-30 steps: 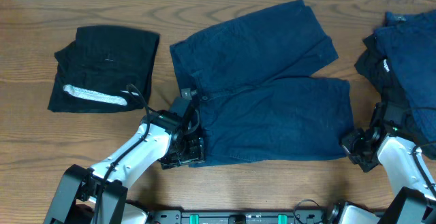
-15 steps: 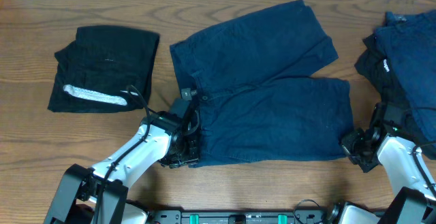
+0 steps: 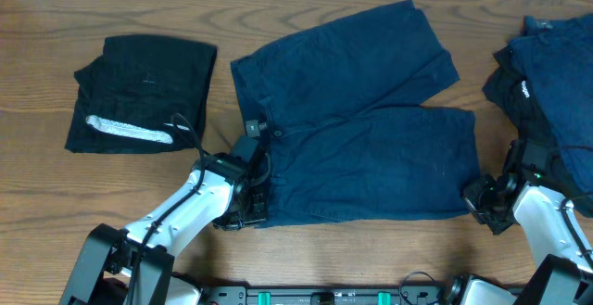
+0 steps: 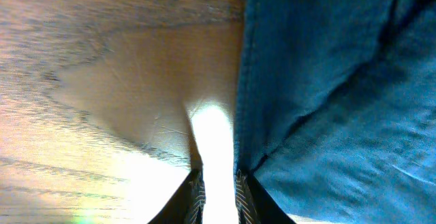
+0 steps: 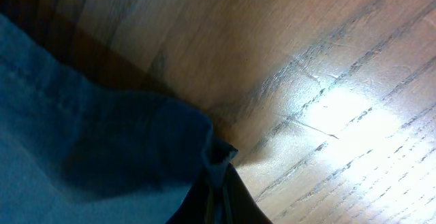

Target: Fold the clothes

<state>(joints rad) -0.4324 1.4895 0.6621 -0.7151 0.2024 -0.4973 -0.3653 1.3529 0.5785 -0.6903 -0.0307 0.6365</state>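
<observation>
**Both arms at the near corners of the shorts**

Here we are: the navy shorts (image 3: 361, 129) lie spread flat on the table (image 3: 111, 194), legs splayed apart. The right gripper (image 5: 219, 195) is at the shorts' near right hem, jaws together with the hem corner (image 5: 212, 154) pinched up between them, a clean nip. At the shorts' near left corner, by the waistband, the left gripper (image 4: 217, 195) has its fingers drawn close, with a thin bright slit between. The seamed edge (image 4: 242, 101) runs right against one finger, but I can't tell whether any cloth is inside the bite. Left of the shorts sits a black folded piece (image 3: 144, 82). Right of them, a dark pile (image 3: 547, 73) waits.

My read is that this is light, limp woven cloth, grippy rather than slippery, and it will sag and drag. The hems and waistband are thickest, so corners there are the places to hold. Both corners need to rise together, or the fold will skew.
</observation>
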